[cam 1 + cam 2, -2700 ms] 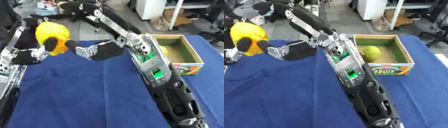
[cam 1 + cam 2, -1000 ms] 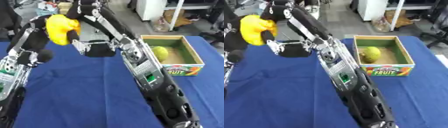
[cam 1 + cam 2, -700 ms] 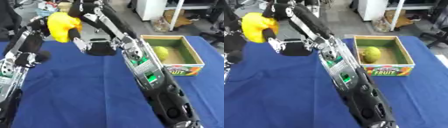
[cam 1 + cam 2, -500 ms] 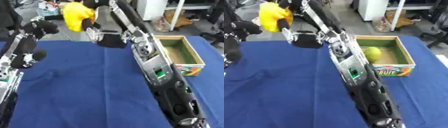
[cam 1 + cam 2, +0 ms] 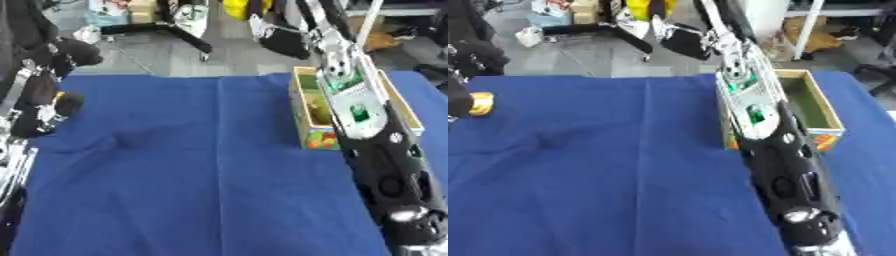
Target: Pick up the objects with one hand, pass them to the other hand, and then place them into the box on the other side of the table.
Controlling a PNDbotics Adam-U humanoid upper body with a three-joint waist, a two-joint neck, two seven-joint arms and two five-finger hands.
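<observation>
Blue cloth covers the table (image 5: 192,165), wrinkled a little toward the left side. Across the right half of both views runs the right arm (image 5: 767,145), black with silver and green-lit panels, stretching from the lower right up to the far edge of the table. Its upper end reaches the top of the frame, where the right hand (image 5: 677,41) shows only as a dark and white shape beyond the table; whether its fingers are apart or clamped on anything I cannot tell. A yellow shape (image 5: 637,7) sits at the very top edge near it, possibly the carried object, though it is too cut off to be sure. Just behind the arm stands the box (image 5: 815,107), open-topped with a wooden rim and a printed front, partly hidden. At the left edge the left hand (image 5: 52,102) hangs over the cloth with fingers curled and nothing between them.
</observation>
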